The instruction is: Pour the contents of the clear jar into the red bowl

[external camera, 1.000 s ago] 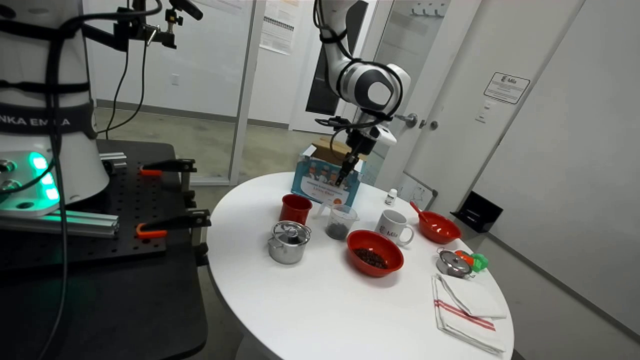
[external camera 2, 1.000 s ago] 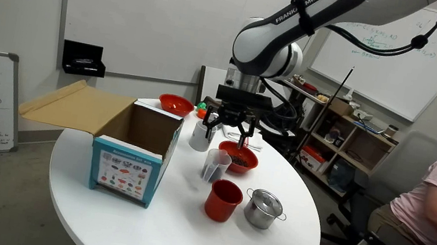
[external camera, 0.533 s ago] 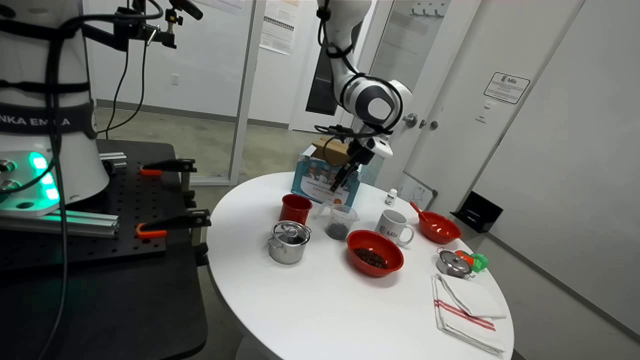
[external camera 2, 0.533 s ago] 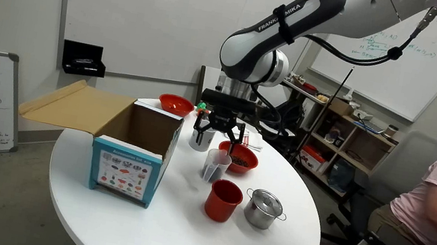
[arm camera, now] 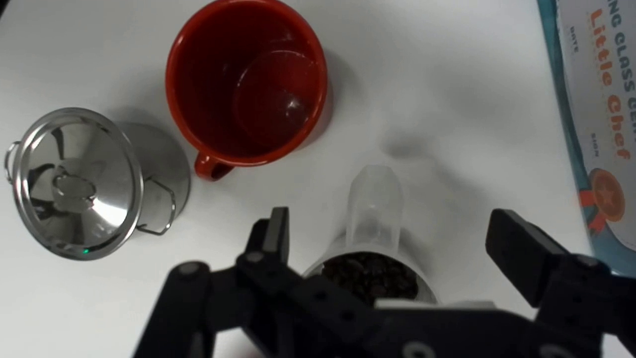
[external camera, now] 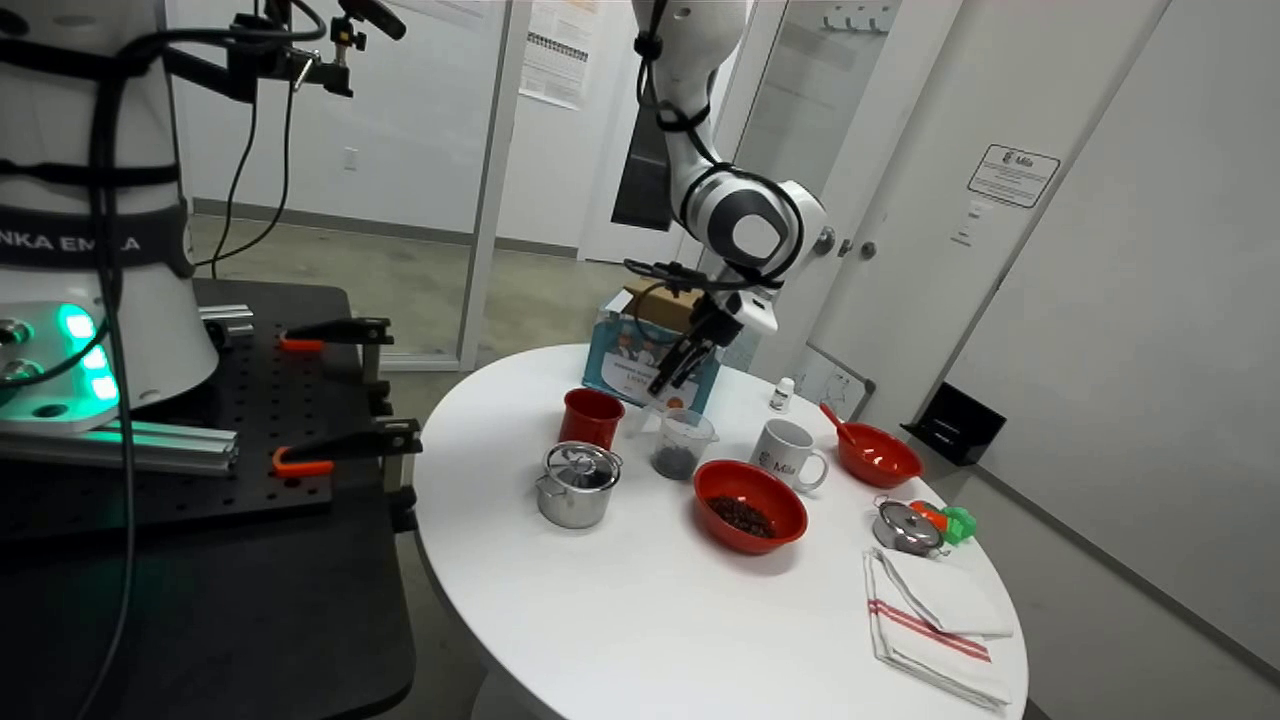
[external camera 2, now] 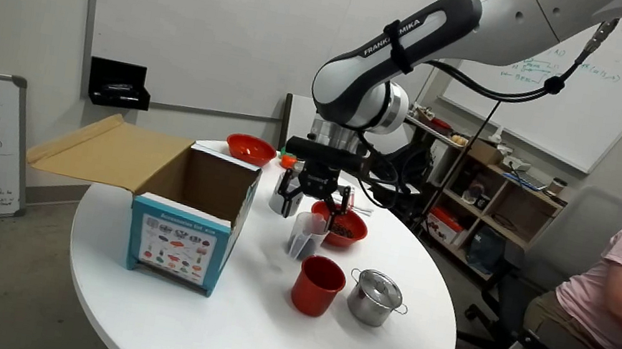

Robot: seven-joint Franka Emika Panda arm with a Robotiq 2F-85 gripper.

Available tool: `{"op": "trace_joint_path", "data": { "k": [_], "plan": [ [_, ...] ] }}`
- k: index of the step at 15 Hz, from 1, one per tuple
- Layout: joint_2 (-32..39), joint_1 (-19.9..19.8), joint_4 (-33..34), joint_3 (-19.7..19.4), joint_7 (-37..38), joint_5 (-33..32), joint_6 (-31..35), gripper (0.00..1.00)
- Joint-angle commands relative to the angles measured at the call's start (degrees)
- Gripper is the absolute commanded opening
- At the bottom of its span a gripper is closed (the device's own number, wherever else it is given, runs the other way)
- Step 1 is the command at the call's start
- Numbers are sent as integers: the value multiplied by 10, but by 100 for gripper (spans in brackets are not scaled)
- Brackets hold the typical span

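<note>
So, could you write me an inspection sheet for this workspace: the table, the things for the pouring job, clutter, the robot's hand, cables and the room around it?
Surface: round white table, carrying the dishes.
Job's things: clear jar upright, dark pieces inside; red bowl also holds dark pieces.
Clutter: red cup, lidded pot, white mug, open box, another red bowl, folded cloth.
Hand: open, near the clear jar; nothing seen in its grip.
Cables: black cables run along the arm, one stretch hanging in a loop.
Surroundings: whiteboards; person in pink at an exterior view's edge.
</note>
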Motion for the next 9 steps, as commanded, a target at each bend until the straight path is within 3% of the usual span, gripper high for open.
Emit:
{"op": "trace_joint_path", "data": {
  "k": [1,6,9],
  "plan": [
    [12,0,13,-3,3,17,-9,100],
    [23,3,16,-5,5,16,-9,100],
    [26,3,16,-6,6,16,-9,81]
  ]
}}
